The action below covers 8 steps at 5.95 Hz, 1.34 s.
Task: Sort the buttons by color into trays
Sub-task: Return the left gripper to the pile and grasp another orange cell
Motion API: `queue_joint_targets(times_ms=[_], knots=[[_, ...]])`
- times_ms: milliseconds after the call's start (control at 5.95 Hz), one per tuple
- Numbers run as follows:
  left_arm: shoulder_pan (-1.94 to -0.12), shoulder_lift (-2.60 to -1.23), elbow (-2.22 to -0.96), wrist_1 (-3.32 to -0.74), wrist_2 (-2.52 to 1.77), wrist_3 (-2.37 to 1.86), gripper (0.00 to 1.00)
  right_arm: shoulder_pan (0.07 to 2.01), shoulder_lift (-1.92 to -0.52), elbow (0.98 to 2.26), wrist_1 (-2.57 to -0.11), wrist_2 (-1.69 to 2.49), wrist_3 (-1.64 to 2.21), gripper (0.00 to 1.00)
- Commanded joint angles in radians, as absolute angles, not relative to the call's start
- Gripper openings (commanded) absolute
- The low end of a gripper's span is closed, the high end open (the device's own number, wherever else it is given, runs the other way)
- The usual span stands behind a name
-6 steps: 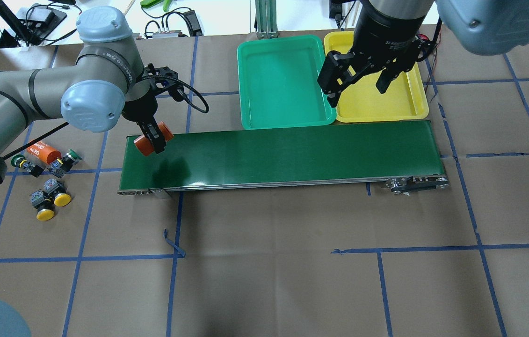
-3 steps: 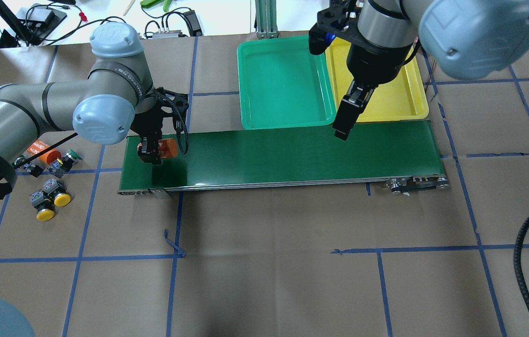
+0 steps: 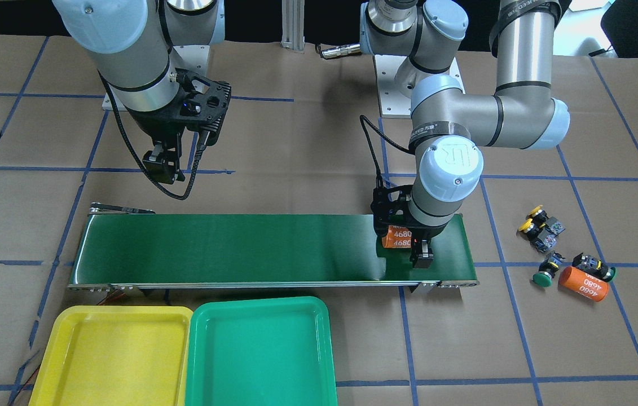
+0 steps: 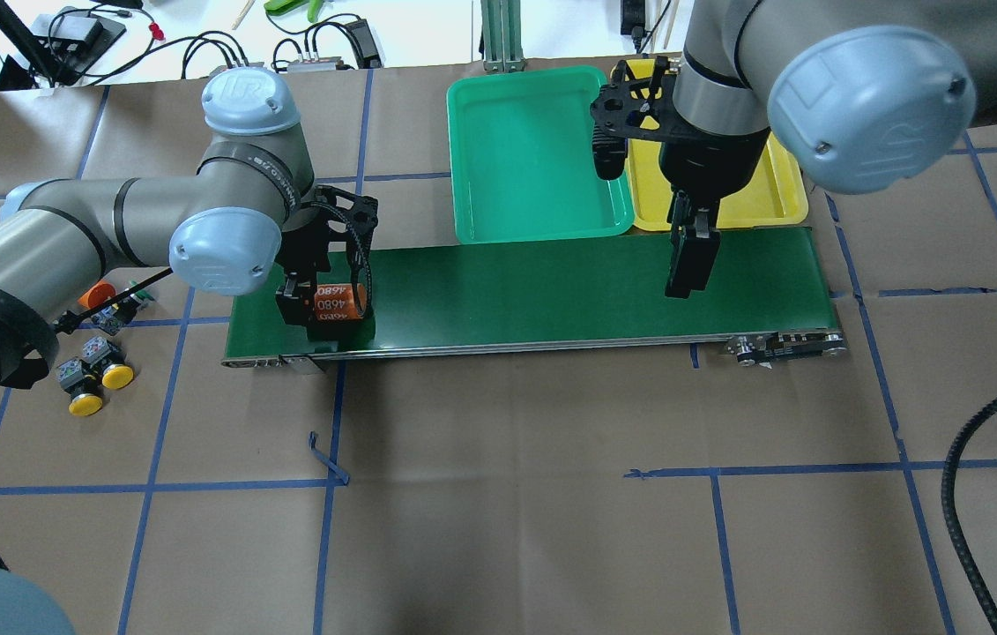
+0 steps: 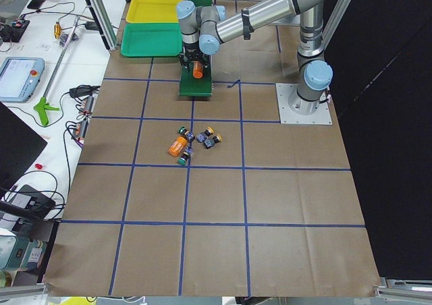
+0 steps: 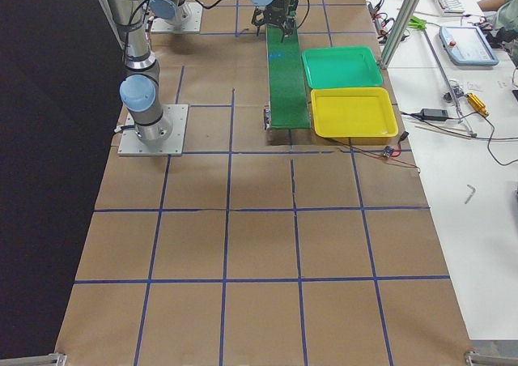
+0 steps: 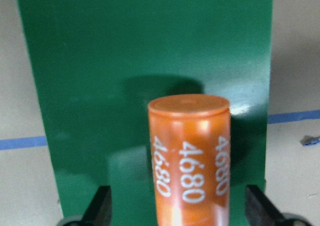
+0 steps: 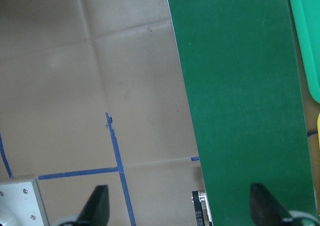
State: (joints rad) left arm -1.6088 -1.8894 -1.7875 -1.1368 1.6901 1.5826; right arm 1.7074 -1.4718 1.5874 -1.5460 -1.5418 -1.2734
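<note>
Two yellow buttons (image 4: 101, 388) and a green button (image 4: 135, 292) lie on the paper left of the belt; the arm partly hides the rest there. The front view shows two yellow buttons (image 3: 534, 221) and two green buttons (image 3: 544, 275). The green tray (image 4: 533, 150) and yellow tray (image 4: 762, 198) sit empty behind the belt. My left gripper (image 4: 328, 310) is open around an orange 4680 cylinder (image 7: 189, 161) resting on the belt's left end; its fingers (image 7: 102, 208) stand apart from it. My right gripper (image 4: 690, 269) is open and empty over the belt's right part.
The long dark green conveyor belt (image 4: 533, 291) runs across the middle. A second orange 4680 cylinder (image 3: 583, 285) lies among the buttons. Blue tape lines mark the brown paper. Cables and tools lie beyond the table's far edge.
My left gripper moved right and down along the belt with the cylinder and has opened. My right gripper swung from over the yellow tray to over the belt's right part.
</note>
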Motion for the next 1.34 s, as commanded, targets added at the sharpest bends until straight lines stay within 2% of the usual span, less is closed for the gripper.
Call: queue_joint_targets(times_ms=[0,336,840,1176], knots=[[-1.529,-1.841,-1.781,-1.134,1.687,1.542,0.98,1.707,-1.473,1.650,-1.647,-1.552,-1.298,1.00],[-1.331,-1.801,-1.789,-1.103,1.686,1.431,0.98,1.707,-1.474,1.654,-1.652,-1.554,-1.295,1.00],[-1.105,-1.937,-1.750,-1.026,1.616,1.431,0.98,1.706,-1.476,1.654,-1.654,-1.555,-1.292,1.00],[-1.085,-2.014,-1.648,-1.023,1.618,1.545,0.98,1.706,-1.476,1.654,-1.654,-1.555,-1.290,1.00]])
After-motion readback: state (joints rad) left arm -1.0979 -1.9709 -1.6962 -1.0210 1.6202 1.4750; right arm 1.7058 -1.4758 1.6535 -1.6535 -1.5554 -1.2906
